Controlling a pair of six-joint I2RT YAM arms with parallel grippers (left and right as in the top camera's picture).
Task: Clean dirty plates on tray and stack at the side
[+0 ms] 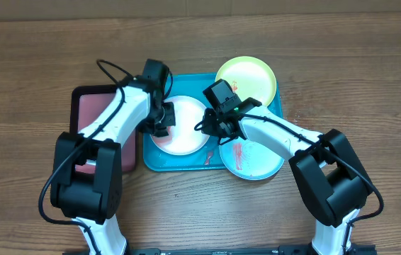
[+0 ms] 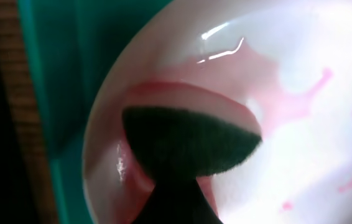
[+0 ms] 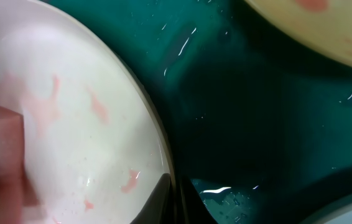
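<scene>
Cleaning under way, nothing stacked. Red-smeared round white plastic plate [image 1: 185, 131] lies in large turquoise plastic tray [image 1: 186, 164]. Right gripper [image 1: 213, 129] jaws closed on its rim; left gripper [image 1: 160, 126] jaws closed, contents cannot be told.

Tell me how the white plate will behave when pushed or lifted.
The white plate is probably slippery: its glossy surface shows wet highlights and red smears. It is likely stiff and light, looking thin and shallow. It may slide on the wet tray; the right hand seems to pinch its rim.

White plate [image 1: 186, 131] (pink-red smears), yellow-green plate [image 1: 250, 76], mint-blue plate [image 1: 261, 159] streaked red, turquoise tray [image 1: 158, 161], brown wood-grain table [image 1: 328, 57]
</scene>
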